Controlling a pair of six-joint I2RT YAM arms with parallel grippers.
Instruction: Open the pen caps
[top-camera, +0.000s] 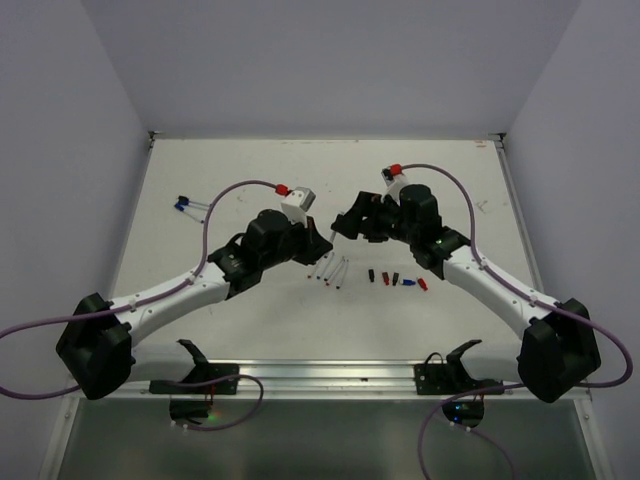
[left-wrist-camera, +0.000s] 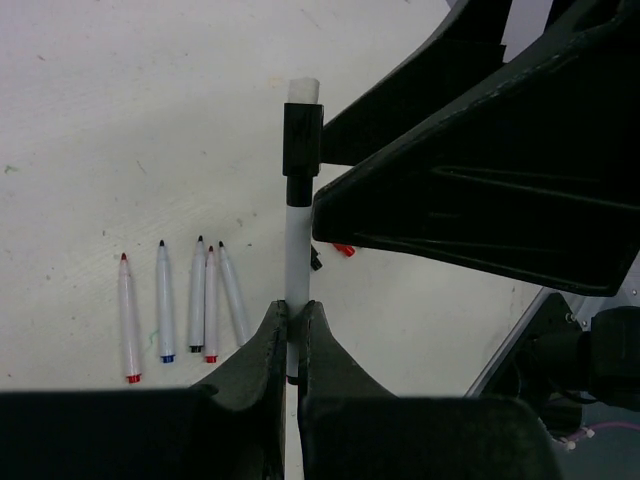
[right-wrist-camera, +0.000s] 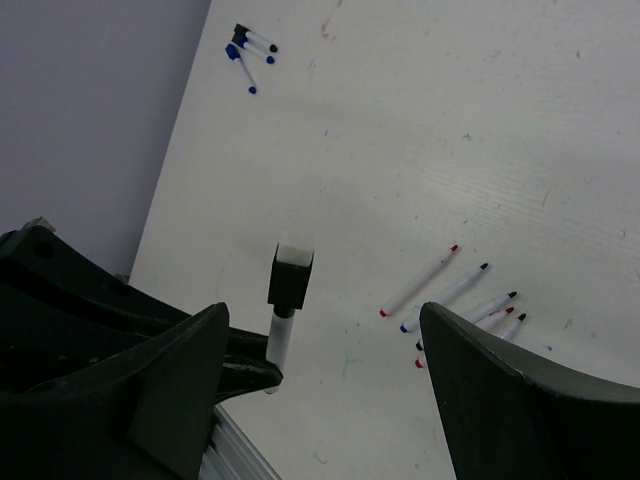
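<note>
Done: five bare pens (left-wrist-camera: 195, 300), loose caps (top-camera: 395, 279) | Now: my left gripper (left-wrist-camera: 295, 320) clamps a sixth pen (left-wrist-camera: 296, 250), black cap (left-wrist-camera: 302, 140) on; right gripper (right-wrist-camera: 322, 315) open near it | Left: far pens (right-wrist-camera: 248, 50) look capped

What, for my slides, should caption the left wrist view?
Left gripper clamps a black-capped pen; five uncapped pens lie alongside on the table.

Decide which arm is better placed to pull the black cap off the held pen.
Right. The right tool stands open, facing the black cap, while the left tool is shut on the pen, steadying it.
</note>
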